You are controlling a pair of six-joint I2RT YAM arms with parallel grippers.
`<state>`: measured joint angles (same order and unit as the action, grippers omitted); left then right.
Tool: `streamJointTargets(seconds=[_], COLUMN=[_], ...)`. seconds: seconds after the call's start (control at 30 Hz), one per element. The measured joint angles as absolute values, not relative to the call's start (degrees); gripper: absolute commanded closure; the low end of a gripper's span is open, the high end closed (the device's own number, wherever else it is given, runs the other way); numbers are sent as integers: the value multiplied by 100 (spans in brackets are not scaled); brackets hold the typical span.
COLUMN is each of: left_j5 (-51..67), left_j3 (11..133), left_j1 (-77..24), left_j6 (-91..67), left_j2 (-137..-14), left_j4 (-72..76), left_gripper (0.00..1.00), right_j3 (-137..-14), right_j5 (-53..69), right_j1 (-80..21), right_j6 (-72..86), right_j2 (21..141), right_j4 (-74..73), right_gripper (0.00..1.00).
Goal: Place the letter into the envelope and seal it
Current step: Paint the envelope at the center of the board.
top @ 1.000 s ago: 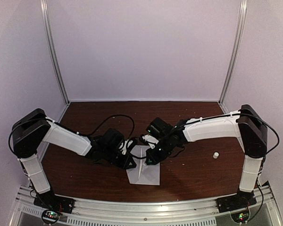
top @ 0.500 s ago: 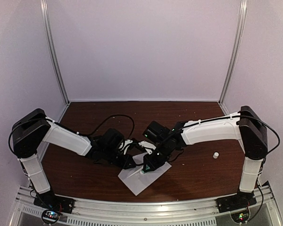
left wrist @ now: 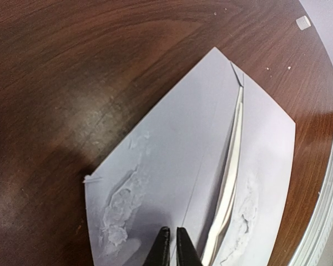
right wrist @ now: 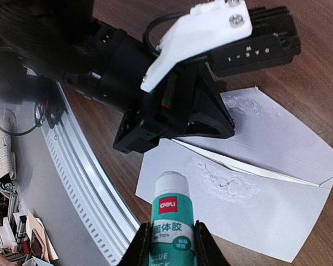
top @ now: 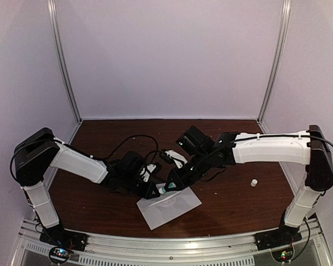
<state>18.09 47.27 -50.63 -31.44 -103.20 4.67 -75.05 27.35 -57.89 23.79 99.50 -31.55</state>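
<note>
Right wrist view: clamping a green-and-white glue stick (right wrist: 169,213) in the right gripper (right wrist: 170,244) over the pale grey-lavender paper envelope (right wrist: 266,147) at the counter's near edge, plain white letter (left wrist: 231,160) inside, edge pinched between the closed fingers of the left gripper (left wrist: 170,246); hold firm, lift up away from the envelope

Glue stick (right wrist: 171,221) label: "deli", "GLUE STICK"

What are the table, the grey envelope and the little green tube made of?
The table looks like dark wood or wood veneer: brown grain lines with a slight shine. The envelope looks like thin matte paper; it has sharp folds and rough whitish patches, probably glue. The glue stick in the right end effector looks like smooth plastic, with a printed green label and a white top.
</note>
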Motion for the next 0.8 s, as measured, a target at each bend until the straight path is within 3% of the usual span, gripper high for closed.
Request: streamJointTargets(seconds=[0.3, 0.8], left_j5=[1806, 1800], left_j3=[4727, 4727], left_j1=[-5063, -5063], left_j6=[-3144, -3144], left_j2=[-10320, -10320], left_j4=[467, 464], left_gripper=[93, 94], right_j3=[-7277, -6884], right_j5=[2526, 2469], right_j1=[-5367, -4991], right_j6=[2432, 2329], right_j2=[9317, 9758], right_j4=[-3050, -2961], right_gripper=[100, 100])
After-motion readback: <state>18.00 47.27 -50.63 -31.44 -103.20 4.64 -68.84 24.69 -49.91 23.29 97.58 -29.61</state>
